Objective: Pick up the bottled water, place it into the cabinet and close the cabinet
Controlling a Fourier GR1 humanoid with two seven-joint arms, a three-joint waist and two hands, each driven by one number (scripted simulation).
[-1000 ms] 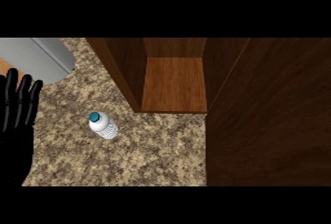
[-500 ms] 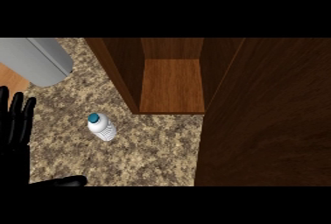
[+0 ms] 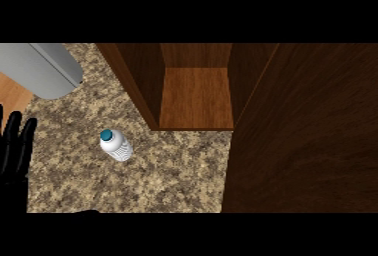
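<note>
Bottled water [image 3: 115,145] stands untouched at frame centre-left; my left hand [image 3: 16,150], fingers straight, has drifted lower; possibly the right hand is rising.

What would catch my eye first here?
Probably the small bottle with its teal cap, standing alone on the speckled counter. Behind it to the right gapes an open wooden cabinet, its dark door filling the right side. A black robot hand rests at the left edge.
</note>
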